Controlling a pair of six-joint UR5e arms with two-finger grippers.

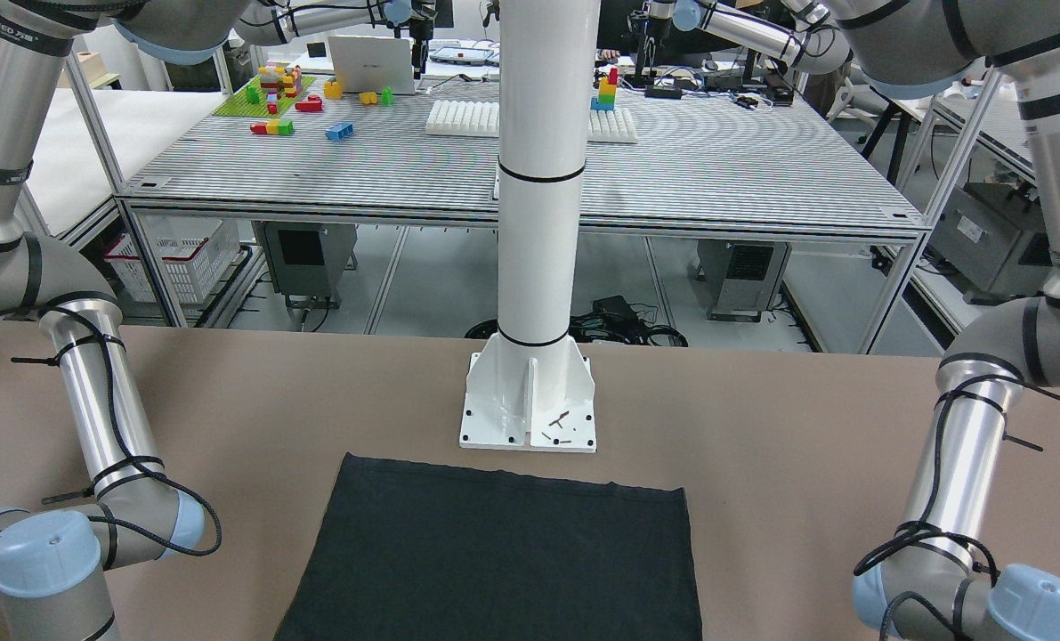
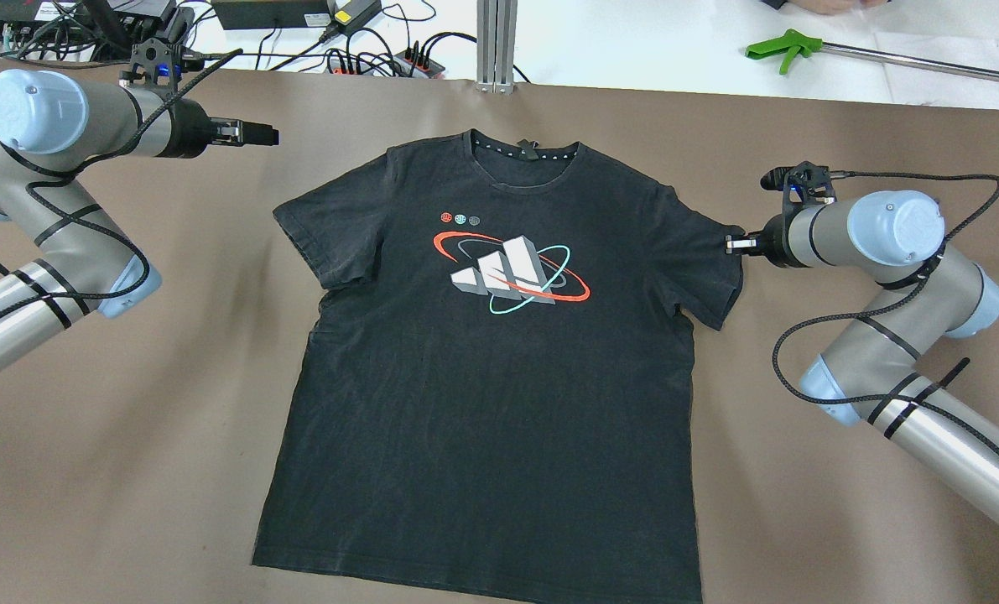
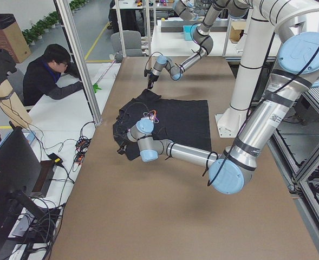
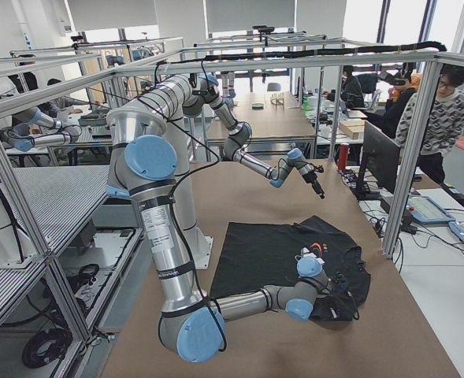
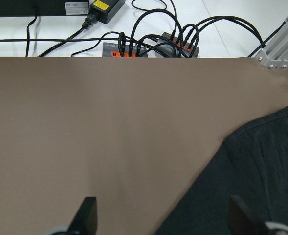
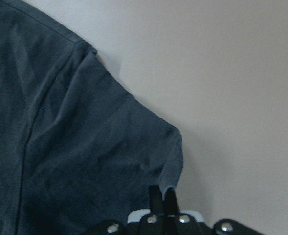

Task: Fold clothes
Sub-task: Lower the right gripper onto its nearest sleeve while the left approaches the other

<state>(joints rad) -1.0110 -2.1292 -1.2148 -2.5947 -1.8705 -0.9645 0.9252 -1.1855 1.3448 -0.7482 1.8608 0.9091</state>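
A brown matte table (image 2: 130,436) is shown. Beyond its far edge, a green-handled metal reaching tool (image 2: 783,47) is laid on a white surface, and a grey power strip (image 5: 151,48) is crowded with black cables.

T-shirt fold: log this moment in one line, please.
T-shirt flat, print up, unfolded | right gripper shut on sleeve edge | left gripper open above bare table, off the shirt
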